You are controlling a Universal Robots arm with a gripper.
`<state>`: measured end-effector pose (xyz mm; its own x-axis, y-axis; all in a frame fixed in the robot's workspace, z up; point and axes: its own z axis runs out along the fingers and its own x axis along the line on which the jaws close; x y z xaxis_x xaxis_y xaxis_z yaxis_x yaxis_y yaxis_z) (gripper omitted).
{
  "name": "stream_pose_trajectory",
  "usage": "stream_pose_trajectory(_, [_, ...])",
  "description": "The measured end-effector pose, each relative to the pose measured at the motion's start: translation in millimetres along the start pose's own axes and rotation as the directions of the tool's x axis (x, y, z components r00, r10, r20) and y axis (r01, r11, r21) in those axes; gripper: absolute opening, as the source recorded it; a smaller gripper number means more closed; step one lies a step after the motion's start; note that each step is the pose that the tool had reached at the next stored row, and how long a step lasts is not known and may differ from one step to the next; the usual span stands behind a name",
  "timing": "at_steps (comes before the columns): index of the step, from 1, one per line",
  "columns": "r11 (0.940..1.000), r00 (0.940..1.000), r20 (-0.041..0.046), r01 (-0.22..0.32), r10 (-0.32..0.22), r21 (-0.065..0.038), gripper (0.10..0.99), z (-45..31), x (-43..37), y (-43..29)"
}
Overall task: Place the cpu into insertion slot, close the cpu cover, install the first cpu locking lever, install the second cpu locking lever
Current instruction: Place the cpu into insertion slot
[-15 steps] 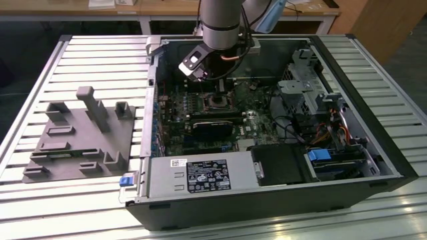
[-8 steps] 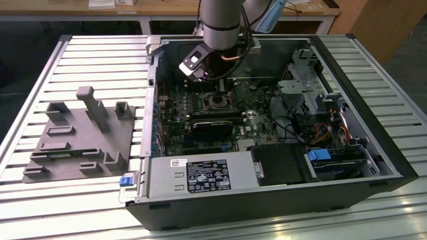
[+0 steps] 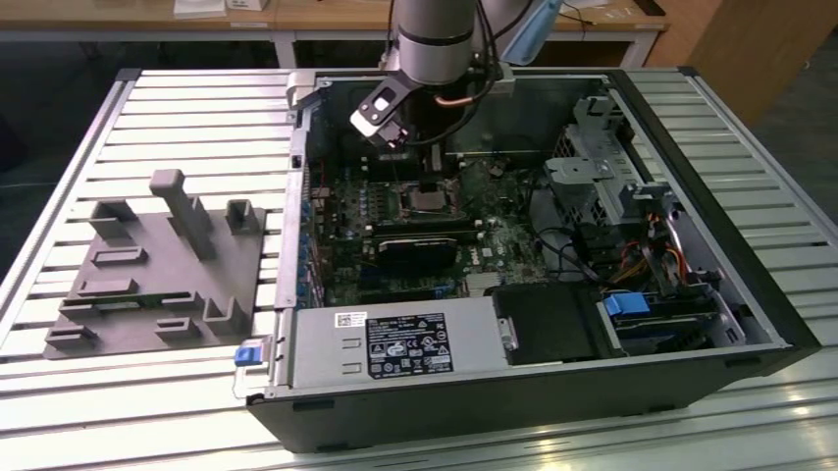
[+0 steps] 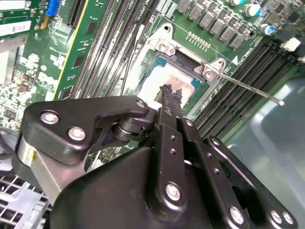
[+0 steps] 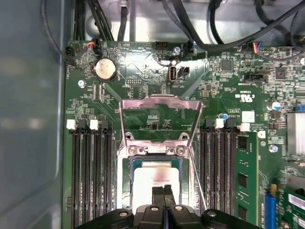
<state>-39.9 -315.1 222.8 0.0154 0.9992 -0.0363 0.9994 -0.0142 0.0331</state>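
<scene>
Silver-grey metal is what you want to look for: the chip [image 5: 151,177] lies flat in the socket [image 5: 138,164] on the green circuit board [image 5: 143,62], its dull top facing up and its edges square with the socket's rim. The jaws are clenched with nothing between them, and in both wrist views the two black fingertips [image 5: 157,193] are pressed side by side directly over the chip's top. You cannot tell from either view whether the tips touch the metal or hang just above it. The cover [image 5: 159,101] is swung open off the socket, standing up from its hinged edge so that you see the board through its square window. A thin wire lever [image 4: 248,87] runs out from one corner of the socket across the long black memory slots [image 5: 90,176], unlatched. A round coin battery [image 5: 105,69] sits on the board past the open cover. In the exterior view, the arm [image 3: 433,39] reaches down into the open computer case [image 3: 392,392], which lies on its side on the slatted counter [image 3: 171,108]. A grey tray [image 3: 144,285] with upright blocks rests on the counter towards the exterior view's left, well apart from the jaws.
</scene>
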Motion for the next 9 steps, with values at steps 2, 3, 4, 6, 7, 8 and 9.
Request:
stream_pose_trajectory(2, [1.0000,1.0000,0.0000,-0.001,0.001,0.000,0.102,-4.7,-0.2,0.1])
stream_pose_trajectory(3, [1.0000,1.0000,0.0000,-0.001,0.001,0.000,0.102,-7.1,-0.3,0.2])
stream_pose_trajectory(4, [1.0000,1.0000,0.0001,-0.002,0.002,0.000,0.102,-9.1,-0.3,0.3])
stream_pose_trajectory(6, [1.0000,1.0000,0.0001,-0.002,0.002,0.000,0.102,-13.7,-0.5,0.5])
stream_pose_trajectory(7, [1.0000,1.0000,0.0000,-0.002,0.002,0.000,0.102,-16.3,-0.6,0.5])
stream_pose_trajectory(8, [1.0000,1.0000,0.0001,-0.002,0.002,0.000,0.102,-18.9,-0.7,0.6])
stream_pose_trajectory(9, [1.0000,1.0000,0.0000,-0.003,0.003,-0.001,0.102,-21.6,-0.8,0.7])
